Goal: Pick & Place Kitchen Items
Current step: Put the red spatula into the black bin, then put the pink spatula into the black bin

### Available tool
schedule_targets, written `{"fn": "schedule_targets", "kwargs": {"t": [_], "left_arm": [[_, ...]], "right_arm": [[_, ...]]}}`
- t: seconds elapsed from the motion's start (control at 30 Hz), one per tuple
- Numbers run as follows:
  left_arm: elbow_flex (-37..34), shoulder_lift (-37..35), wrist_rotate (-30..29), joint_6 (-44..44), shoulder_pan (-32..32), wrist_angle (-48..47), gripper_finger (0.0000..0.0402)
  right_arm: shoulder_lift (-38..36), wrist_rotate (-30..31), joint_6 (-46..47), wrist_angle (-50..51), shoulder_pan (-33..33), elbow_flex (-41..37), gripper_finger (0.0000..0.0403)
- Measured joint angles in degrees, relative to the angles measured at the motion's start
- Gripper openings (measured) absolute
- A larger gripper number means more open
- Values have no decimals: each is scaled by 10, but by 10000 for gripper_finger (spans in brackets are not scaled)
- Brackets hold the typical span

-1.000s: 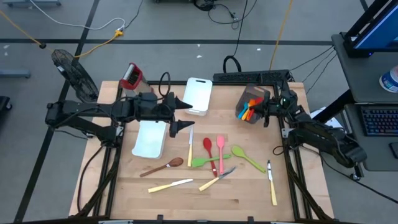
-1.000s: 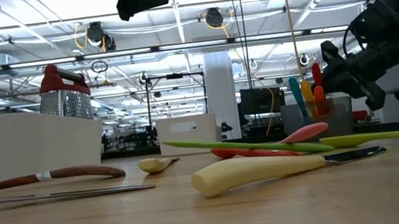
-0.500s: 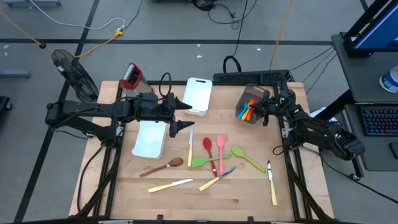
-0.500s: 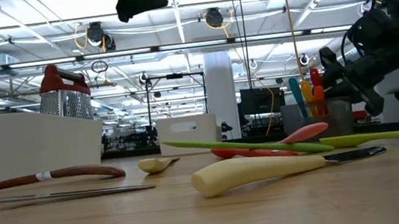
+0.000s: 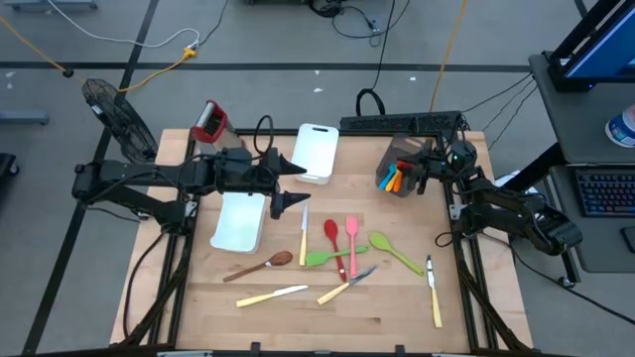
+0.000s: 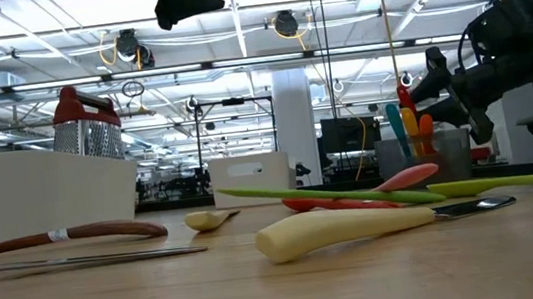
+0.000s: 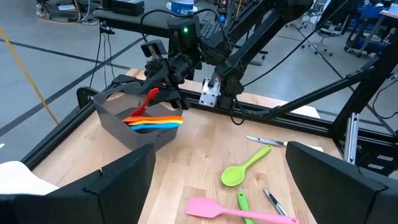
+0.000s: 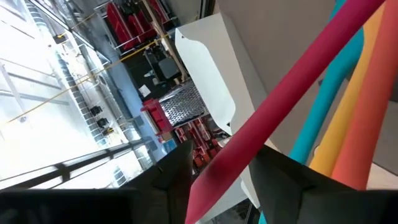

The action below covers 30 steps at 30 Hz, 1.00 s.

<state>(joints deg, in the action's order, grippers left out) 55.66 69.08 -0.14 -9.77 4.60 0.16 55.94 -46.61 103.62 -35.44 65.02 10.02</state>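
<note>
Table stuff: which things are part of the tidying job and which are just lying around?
Job: loose utensils on the wood; red utensil at the right gripper; grey holder with orange and blue ones.
Lying about: grater, white tubs, left gripper waiting.

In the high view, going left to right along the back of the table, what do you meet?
Red-topped grater → upright white tub → dark holder of coloured utensils → right gripper.

Grey floor (image 5: pixel 268 40) with trailing cables — strip-lit ceiling (image 6: pixel 262 19), a desk keyboard (image 5: pixel 605 193) off right.
</note>
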Motion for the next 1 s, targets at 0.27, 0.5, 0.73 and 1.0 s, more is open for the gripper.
{"fn": "schedule_targets", "kwargs": {"t": [0.27, 0.5, 0.73, 1.0], "left_arm": [[0, 0, 0, -7, 0, 0, 367], [0, 0, 0, -9, 0, 0, 367], [0, 0, -1, -23, 0, 1, 367], [0, 0, -1, -45, 0, 1, 367]], "right_arm": [[0, -1, 12, -37, -26, 0, 155], [-1, 0, 41, -93, -51, 0, 157], [-1, 0, 59, -172, -76, 0, 157], [-1, 0, 33, -309, -120, 0, 153]]}}
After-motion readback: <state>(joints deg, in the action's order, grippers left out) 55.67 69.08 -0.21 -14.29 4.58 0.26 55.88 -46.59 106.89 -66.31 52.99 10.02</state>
